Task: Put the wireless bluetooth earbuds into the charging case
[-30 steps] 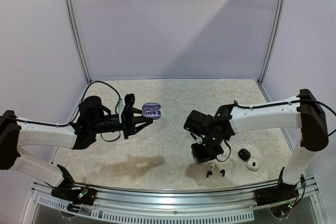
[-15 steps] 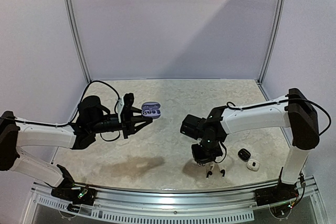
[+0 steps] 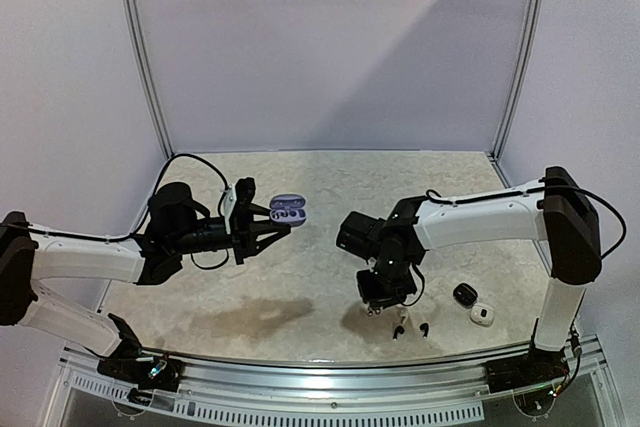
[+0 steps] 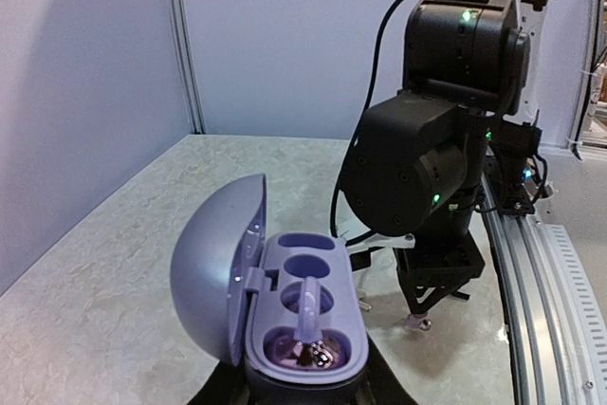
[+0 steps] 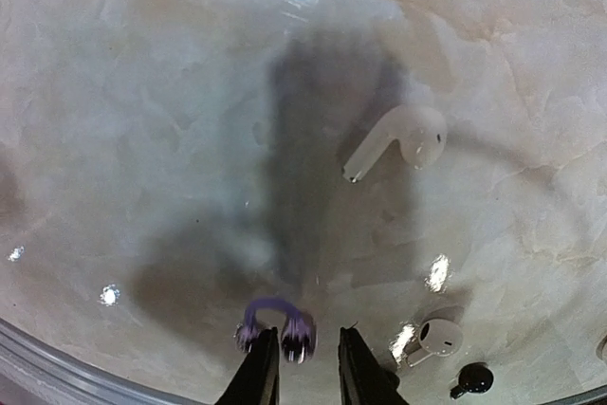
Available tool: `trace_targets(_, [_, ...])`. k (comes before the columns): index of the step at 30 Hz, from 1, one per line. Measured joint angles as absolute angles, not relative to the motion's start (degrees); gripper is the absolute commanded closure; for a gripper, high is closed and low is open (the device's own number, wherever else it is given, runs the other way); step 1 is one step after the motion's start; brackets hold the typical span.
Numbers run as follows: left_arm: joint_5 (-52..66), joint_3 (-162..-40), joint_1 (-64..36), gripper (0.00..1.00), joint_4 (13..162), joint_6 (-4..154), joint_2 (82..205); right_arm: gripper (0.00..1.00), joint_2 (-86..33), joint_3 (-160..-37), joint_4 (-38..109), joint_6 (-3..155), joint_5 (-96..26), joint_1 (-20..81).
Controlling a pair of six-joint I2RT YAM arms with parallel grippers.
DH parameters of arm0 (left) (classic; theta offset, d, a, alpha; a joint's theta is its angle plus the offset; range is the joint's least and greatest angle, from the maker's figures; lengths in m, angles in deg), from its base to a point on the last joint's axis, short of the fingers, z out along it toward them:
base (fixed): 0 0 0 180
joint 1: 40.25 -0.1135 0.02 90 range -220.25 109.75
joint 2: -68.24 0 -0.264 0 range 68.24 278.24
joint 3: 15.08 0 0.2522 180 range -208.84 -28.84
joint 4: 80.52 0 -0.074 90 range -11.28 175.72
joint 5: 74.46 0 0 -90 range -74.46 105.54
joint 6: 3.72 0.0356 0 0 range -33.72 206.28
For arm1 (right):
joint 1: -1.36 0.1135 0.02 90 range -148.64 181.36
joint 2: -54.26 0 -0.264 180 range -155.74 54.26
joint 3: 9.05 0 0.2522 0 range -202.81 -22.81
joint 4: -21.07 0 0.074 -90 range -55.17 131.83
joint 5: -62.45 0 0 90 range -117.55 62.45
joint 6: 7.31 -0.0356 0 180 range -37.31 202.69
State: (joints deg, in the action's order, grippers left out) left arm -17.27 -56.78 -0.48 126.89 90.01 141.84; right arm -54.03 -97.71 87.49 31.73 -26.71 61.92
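Top external view has the left gripper [image 3: 276, 219] pinched on an open purple charging case [image 3: 288, 208], held above the table [image 3: 300, 287] at 10 o'clock from its middle. One seated earbud [image 4: 308, 305] lies in the case's near pocket. The right gripper [image 5: 307, 337] points down at 5 o'clock, with a narrow gap between its fingers. A blurred purple earbud [image 5: 275, 324] sits at one fingertip; whether it is gripped cannot be told. From those fingertips, a white earbud [image 5: 398, 138] lies at 1 o'clock, a second white earbud [image 5: 434, 337] at 3 and a black earbud [image 5: 471, 379] at 4.
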Motion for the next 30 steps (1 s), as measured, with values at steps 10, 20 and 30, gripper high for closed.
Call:
trace_targets(10, [-17.25,-56.81,-0.48,1.00,126.78,90.62,141.84,0.75,-54.03,-98.76,89.64,38.31,-29.84,59.36])
trace_targets(20, [-17.23,-56.78,-0.48,1.00,126.49,90.84,141.62,0.76,-52.45,-98.49,83.41,63.27,-32.72,58.62])
trace_targets(30, [-17.21,-56.78,-0.48,1.00,125.38,91.82,140.88,0.80,-52.47,-98.12,82.34,87.49,-36.11,55.71])
